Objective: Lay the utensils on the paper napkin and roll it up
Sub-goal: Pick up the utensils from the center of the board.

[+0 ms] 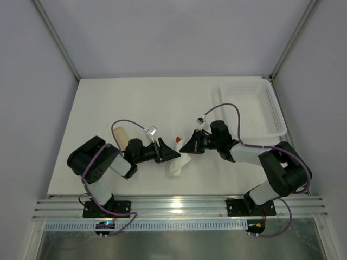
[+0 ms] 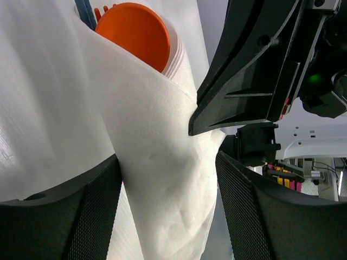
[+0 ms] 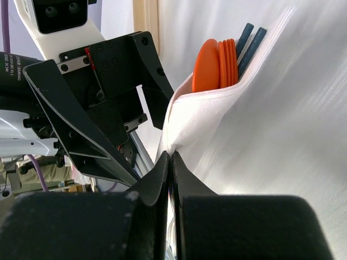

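From above: both arms meet mid-table (image 1: 108, 103). The left gripper (image 1: 172, 152) and right gripper (image 1: 184, 147) are nose to nose over the white napkin (image 1: 178, 167), which sits crumpled just under them with an orange tip poking out. A tan stick (image 1: 122, 135) lies apart by the left arm, and the basket (image 1: 271, 111) sits far right.

Left wrist view: the jaws stand wide on either side of the wrapped napkin (image 2: 157, 162), not visibly squeezing it. The utensils (image 2: 135, 35) peek from the top, orange beside a blue handle.

Right wrist view: the fingers (image 3: 154, 181) are pressed together, pinching the napkin's edge (image 3: 190, 116). The utensils (image 3: 209, 65) are tucked in the fold.
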`<state>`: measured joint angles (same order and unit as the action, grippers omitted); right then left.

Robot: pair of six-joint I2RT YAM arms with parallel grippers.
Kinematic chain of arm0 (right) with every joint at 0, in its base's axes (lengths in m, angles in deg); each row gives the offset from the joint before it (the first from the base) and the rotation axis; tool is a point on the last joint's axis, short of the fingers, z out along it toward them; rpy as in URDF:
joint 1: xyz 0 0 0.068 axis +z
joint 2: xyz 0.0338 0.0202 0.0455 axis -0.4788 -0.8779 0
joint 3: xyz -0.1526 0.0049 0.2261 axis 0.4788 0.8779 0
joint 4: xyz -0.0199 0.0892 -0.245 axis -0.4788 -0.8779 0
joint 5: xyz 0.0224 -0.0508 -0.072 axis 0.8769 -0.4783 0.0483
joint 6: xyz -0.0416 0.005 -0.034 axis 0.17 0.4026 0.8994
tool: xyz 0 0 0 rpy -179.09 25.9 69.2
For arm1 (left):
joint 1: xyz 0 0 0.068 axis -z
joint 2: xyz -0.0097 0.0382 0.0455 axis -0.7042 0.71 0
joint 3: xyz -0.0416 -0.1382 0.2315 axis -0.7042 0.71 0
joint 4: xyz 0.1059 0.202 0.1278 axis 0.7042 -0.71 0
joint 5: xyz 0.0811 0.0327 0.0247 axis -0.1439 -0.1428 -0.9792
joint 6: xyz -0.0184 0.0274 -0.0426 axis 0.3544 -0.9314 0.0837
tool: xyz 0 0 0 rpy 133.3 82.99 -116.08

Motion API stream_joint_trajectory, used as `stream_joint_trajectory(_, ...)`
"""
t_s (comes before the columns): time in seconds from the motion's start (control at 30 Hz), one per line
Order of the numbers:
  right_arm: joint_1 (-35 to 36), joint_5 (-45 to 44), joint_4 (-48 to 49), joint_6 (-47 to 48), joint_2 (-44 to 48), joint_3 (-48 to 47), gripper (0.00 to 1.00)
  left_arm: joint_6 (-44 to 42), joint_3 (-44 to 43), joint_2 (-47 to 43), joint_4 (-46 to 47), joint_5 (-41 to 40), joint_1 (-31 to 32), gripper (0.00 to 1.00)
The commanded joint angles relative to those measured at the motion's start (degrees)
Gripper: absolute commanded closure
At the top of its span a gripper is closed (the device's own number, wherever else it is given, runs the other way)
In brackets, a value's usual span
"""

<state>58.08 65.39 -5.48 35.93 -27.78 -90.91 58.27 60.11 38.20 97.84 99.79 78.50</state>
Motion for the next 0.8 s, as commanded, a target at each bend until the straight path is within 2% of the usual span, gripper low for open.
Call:
stream_joint_trajectory(0.0,0.23,0.11,0.65,0.49,3.11,-2.01,0.96,-0.99,0.38,-0.78,2.96,0.54,0.19,0.30)
stream_joint_trajectory(0.27,0.23,0.02,-2.34,1.37,6.98,-2.18,0.97,-0.99,0.55,0.36,4.11,0.54,0.10,0.20)
stream_joint_trajectory(0.4,0.23,0.20,-2.08,1.29,6.72,-2.36,0.96,-0.12,0.82,-0.16,5.34,1.68,0.10,0.19)
stream_joint_trajectory(0.77,0.23,1.25,0.29,0.58,6.89,-2.80,0.96,5.78,0.82,6.16,18.97,4.50,0.19,0.20)
